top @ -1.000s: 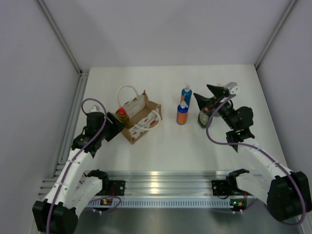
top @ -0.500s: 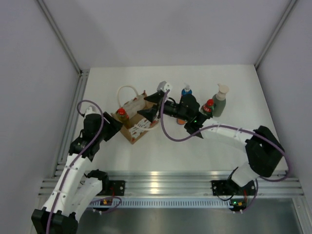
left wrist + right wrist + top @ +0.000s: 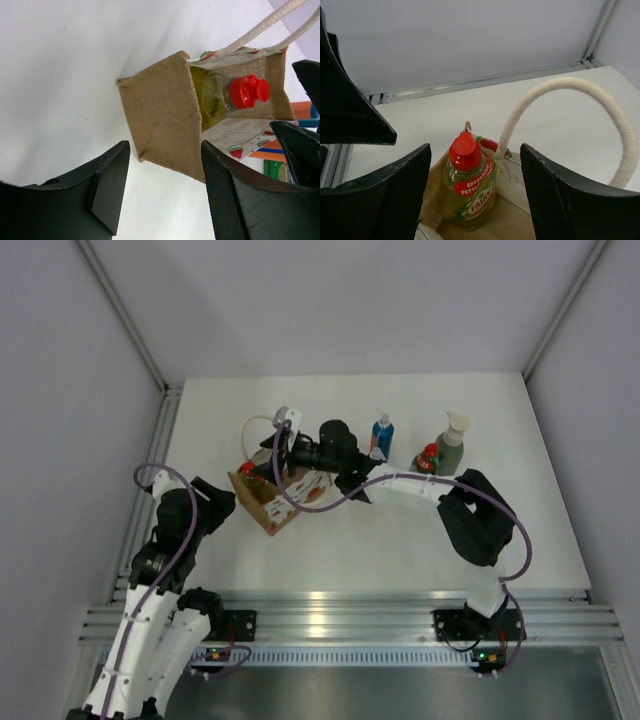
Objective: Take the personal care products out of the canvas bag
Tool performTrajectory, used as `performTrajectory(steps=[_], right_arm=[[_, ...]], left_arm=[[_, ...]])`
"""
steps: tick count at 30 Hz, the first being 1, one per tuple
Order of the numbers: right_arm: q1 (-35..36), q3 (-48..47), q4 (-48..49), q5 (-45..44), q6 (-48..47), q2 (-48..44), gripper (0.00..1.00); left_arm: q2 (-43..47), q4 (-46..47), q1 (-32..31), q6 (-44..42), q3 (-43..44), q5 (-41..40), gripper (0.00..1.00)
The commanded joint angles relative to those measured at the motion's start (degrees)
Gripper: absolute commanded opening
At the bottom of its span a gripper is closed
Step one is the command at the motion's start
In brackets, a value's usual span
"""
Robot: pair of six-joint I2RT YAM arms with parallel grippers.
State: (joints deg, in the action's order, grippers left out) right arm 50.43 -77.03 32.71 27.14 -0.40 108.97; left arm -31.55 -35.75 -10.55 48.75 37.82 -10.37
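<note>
Hovering over the canvas bag (image 3: 275, 502), the right gripper (image 3: 475, 150) has its jaws spread, one finger on each side of the yellow-green bottle with the red cap (image 3: 469, 177). As far as the right wrist view shows, it touches neither side. That bottle stands upright inside the bag, at the end toward the left of the overhead frame. The blue bottle (image 3: 382, 430), the dark green bottle (image 3: 428, 458) and the grey-green pump bottle (image 3: 452, 443) stand out on the table (image 3: 350, 550), right of centre.

The left gripper (image 3: 160, 200) sits low by the bag's burlap end. Its jaws are apart and empty, and it is not pinning the bag.

Several things could go wrong:
- **Snagged handle:** The white rope handle (image 3: 570, 95) arches just beside the right-hand finger, so a closing or rising finger could hook the loop and drag the bag.
- **Poor grip:** If the jaws close only on the smooth red cap, the bottle could slip or swing.
- **Bag lifting:** The bag looks light and nothing holds it down, so it may lift or tip with the bottle if the body rubs the wall.
- **Collision:** The two grippers work close together at the same end of the bag, so a careless approach could knock one into the other.
</note>
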Motion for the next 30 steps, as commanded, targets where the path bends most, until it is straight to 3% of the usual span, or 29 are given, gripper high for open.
performTrajectory(steps=[1, 12, 17, 21, 30], right_arm=[[1.6, -3.1, 4.5, 4.8, -1.4, 2.6, 0.69], [2.7, -5.8, 10.4, 8.2, -1.4, 8.5, 0.68], [2.7, -6.3, 13.6, 8.4, -1.4, 10.8, 0.65], [2.7, -6.2, 15.9, 8.1, -1.2, 11.5, 0.62], [2.5, -5.9, 18.3, 8.0, -0.6, 12.8, 0.49]], left_arm=[[1.7, -2.1, 0.3, -4.0, 2.2, -2.5, 0.64], [0.5, -3.4, 0.3, -10.4, 6.9, 5.2, 0.66], [-1.1, -6.8, 0.3, -13.5, 11.7, 5.5, 0.71], [-2.1, -8.8, 0.3, -17.0, 14.7, 5.0, 0.82], [-0.8, -9.5, 0.3, -19.5, 14.8, 0.7, 0.88]])
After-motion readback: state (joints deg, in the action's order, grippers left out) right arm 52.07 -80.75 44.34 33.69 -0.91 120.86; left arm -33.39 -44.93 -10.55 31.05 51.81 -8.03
